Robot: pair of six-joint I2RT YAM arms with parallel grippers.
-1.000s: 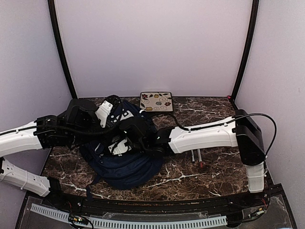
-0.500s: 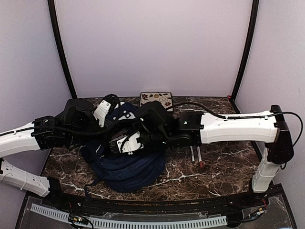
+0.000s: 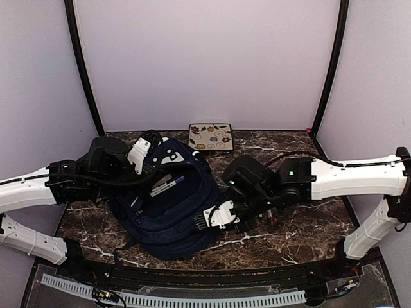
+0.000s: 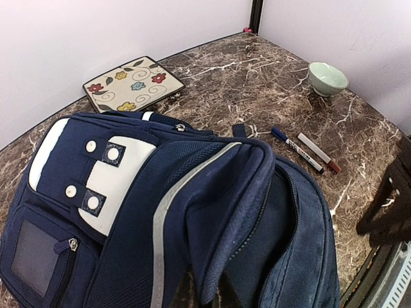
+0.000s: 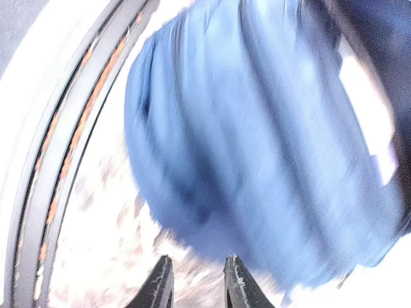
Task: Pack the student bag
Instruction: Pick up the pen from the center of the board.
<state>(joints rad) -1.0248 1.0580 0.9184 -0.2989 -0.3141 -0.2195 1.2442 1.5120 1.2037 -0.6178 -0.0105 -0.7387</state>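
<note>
The student bag, a large navy backpack with white patches, lies left of the table's middle. Its main zip stands open. My left gripper reaches in from the left and is shut on the fabric edge of that opening, holding it up. A white and purple marker lies inside the bag, seen through the opening. My right gripper hovers at the bag's near right edge. In the blurred right wrist view the right gripper is open, with nothing between its fingers.
A flowered square plate lies at the back, also seen as the plate. Two markers and a pale green bowl sit on the marble right of the bag. The right arm spans that side.
My right arm has pulled back from over the bag's opening toward the near right. A marker now shows inside the bag. The left gripper has kept its hold.
</note>
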